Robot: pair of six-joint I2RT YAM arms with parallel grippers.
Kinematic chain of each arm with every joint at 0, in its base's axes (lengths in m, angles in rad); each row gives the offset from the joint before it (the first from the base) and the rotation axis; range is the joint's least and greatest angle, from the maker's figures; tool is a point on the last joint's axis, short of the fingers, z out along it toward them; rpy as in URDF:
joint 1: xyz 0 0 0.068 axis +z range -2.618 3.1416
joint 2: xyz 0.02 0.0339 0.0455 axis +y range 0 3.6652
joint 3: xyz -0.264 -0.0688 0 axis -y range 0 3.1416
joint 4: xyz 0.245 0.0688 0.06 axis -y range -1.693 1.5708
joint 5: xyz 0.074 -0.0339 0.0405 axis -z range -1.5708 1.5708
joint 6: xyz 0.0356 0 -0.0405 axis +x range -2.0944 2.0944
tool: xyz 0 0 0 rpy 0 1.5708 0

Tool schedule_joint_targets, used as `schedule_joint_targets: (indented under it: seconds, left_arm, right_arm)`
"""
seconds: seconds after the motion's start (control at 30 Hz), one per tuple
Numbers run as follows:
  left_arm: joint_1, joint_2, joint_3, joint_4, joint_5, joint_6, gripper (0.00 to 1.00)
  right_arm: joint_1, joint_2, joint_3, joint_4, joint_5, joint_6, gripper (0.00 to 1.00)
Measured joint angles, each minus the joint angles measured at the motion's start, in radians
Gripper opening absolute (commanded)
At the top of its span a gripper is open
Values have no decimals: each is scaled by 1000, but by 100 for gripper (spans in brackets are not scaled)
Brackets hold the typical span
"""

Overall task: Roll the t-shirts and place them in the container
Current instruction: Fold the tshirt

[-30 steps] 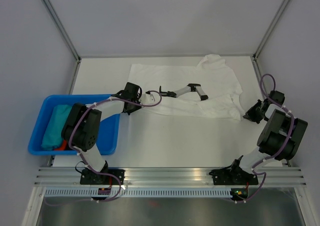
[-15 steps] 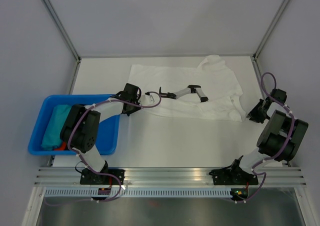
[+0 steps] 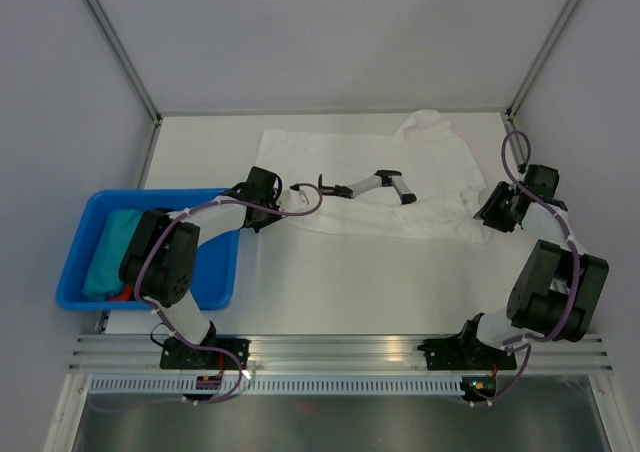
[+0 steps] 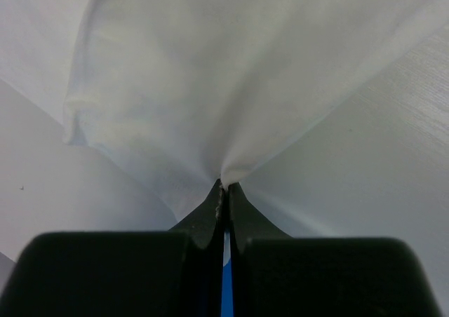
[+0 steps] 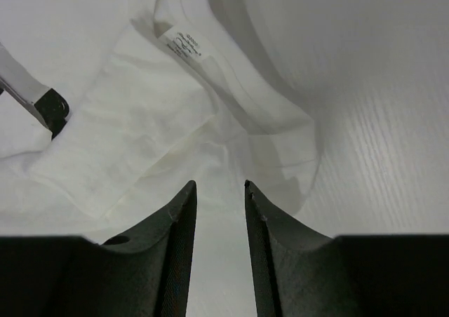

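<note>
Cloth of the white t-shirt [image 4: 210, 85] is pinched in the left gripper [image 4: 223, 191]. Its two jaws are pressed together and the fabric rises from them in a tight gather. In the top view this gripper sits at the left border of the shirt.

The right gripper [image 5: 217, 191] has its jaws apart with a narrow gap, and nothing is between them. It hangs at the right border of the shirt, over a folded part of the cloth. The label [image 5: 184, 45] at the collar lies further ahead of it.

The shirt lies spread over the far half of the table [image 3: 350, 282], and its right border is close to the table's right edge and the frame post [image 3: 540, 62]. Between the shirt and the arm bases the table is bare. On the left stands the blue bin [image 3: 215, 272], with teal cloth [image 3: 108, 247] and a bit of red cloth [image 3: 122, 293] inside. The left arm passes over its right corner.
</note>
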Motion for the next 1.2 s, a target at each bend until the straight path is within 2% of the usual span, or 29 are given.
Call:
schedule_joint_targets:
  seconds: [0.13, 0.17, 0.27, 0.43, 0.6, 0.73, 0.77, 0.97, 1.1, 1.2]
  left_arm:
    - [0, 0, 0, -1, 0, 0, 2]
    - [0, 0, 0, -1, 0, 0, 2]
    - [0, 0, 0, -1, 0, 0, 2]
    - [0, 0, 0, -1, 0, 0, 2]
    - [0, 0, 0, -1, 0, 0, 2]
    - [0, -4, -2, -2, 3, 0, 2]
    - [0, -8, -5, -2, 4, 0, 2]
    - [0, -23, -13, -16, 9, -2, 2]
    - [-5, -24, -15, -20, 13, -11, 2]
    - [-6, -24, -19, -23, 14, -14, 2]
  right_arm:
    - [8, 54, -21, 1, -19, 1, 36]
    - [9, 62, -24, 1, -17, 1, 28]
    - [9, 98, -24, 8, 2, 4, 17]
    - [4, 177, -19, 21, 54, 19, 17]
    - [3, 192, 0, 35, 69, 21, 20]
    - [3, 194, 21, 15, 97, 20, 27]
    - [2, 192, 33, 5, 114, 20, 34]
    - [1, 72, 72, -39, 163, 37, 53]
    - [1, -35, 23, -24, 168, 47, 55]
    - [0, -11, -23, -15, 166, 52, 54]
